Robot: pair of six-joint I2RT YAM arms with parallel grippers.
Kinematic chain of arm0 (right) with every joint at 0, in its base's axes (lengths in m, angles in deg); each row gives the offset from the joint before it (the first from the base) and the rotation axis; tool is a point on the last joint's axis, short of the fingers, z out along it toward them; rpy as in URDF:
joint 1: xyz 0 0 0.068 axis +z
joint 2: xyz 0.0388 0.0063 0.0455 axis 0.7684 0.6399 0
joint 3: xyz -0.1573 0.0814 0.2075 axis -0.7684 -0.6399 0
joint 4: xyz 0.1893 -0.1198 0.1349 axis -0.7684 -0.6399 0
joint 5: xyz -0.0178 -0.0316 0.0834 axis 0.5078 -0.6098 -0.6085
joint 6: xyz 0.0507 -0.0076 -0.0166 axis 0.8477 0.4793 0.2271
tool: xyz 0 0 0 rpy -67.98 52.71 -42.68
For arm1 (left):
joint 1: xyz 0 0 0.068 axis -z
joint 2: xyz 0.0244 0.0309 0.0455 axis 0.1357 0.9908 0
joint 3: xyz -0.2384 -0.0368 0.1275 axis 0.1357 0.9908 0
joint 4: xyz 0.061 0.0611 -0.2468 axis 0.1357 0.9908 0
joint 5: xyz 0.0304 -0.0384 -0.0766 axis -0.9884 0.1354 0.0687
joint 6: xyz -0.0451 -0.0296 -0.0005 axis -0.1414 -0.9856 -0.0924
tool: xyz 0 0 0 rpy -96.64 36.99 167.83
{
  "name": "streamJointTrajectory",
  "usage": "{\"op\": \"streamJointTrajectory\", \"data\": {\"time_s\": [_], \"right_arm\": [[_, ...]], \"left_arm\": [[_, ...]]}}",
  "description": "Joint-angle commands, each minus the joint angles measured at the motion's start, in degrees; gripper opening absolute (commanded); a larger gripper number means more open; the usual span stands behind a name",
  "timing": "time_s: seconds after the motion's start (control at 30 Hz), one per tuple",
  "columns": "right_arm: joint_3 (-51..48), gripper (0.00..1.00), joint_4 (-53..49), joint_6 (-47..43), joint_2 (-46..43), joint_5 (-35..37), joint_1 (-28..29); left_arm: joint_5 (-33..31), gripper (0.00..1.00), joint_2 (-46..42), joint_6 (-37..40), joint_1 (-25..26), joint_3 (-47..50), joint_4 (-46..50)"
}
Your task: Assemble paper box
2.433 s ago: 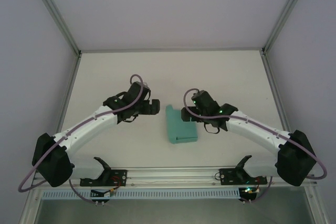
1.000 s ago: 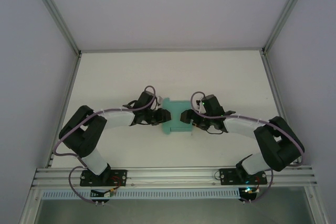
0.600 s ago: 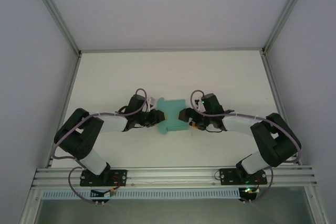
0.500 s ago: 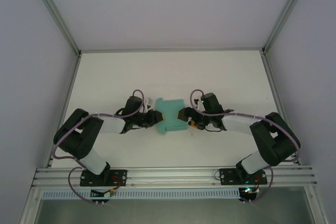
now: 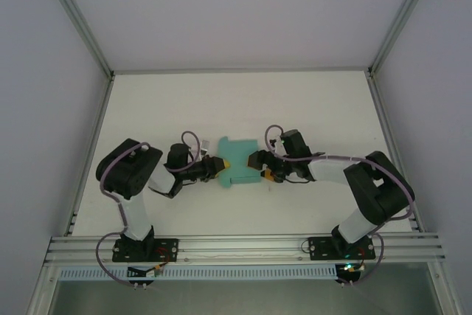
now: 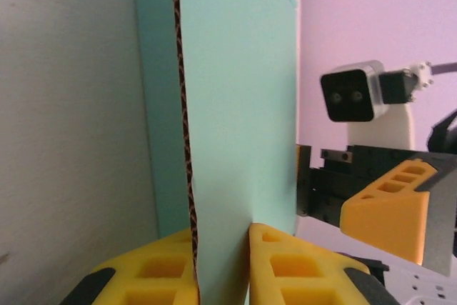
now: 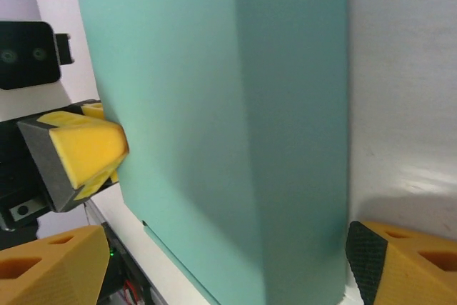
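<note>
Find the teal-green thin-card paper box [image 5: 237, 160] on the white table [image 5: 317, 108], just beyond the middle of the silver aluminium rail [image 5: 243, 240] (outline near square from above, so its long axis is hard to call). Note the yellow-padded left gripper [image 6: 221, 237] pinching the card edge that faces the rail's left end, and the matching right gripper [image 7: 221, 266] spread wide astride the opposite end, contact unclear. Judge both equally near, with the next closing move running leftward, parallel to the rail.
</note>
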Motion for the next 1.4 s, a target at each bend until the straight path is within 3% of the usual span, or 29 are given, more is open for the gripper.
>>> {"op": "streamJointTrajectory", "data": {"time_s": [0.0, 0.13, 0.27, 0.53, 0.67, 0.8, 0.87, 1.07, 1.37], "right_arm": [[1.64, 0.86, 4.97, 1.19, 2.49, -4.04, -0.29], [1.39, 0.81, 15.42, 3.89, 4.47, -7.22, -0.21], [1.28, 0.71, 22.01, 4.80, 3.05, -8.15, -0.28], [-0.04, 0.67, 20.31, 1.45, -5.79, -5.85, -0.26], [0.77, 0.67, 12.78, -0.55, -4.92, -4.54, -0.26], [3.76, 0.73, -6.31, -5.53, -6.14, 5.85, -0.18], [3.56, 0.80, -11.02, -6.75, -8.27, 9.04, -0.21], [-1.34, 0.87, -12.11, -5.12, -17.06, 12.55, -0.26], [-4.59, 0.91, -3.29, -1.32, -15.73, 8.77, -0.37]], "left_arm": [[-3.02, 0.03, 6.23, -3.79, -0.78, 2.02, -1.44], [-1.77, 0.02, 10.45, -7.75, -0.79, 1.82, -9.65], [-1.72, 0.02, 10.88, -7.86, -0.79, 1.55, -9.74], [-1.75, 0.00, 11.49, -9.39, -0.80, 0.27, -10.41], [-2.00, 0.00, 10.47, -9.70, -0.71, -0.04, -10.34], [-2.05, 0.00, 7.64, -9.88, -0.67, 0.15, -10.18], [-2.05, 0.00, 7.14, -10.33, -0.68, 0.06, -10.12], [-1.83, 0.00, 5.61, -13.12, -0.55, -1.26, -10.59], [0.31, 0.00, -5.55, -18.80, 0.08, -5.89, -9.94]]}}
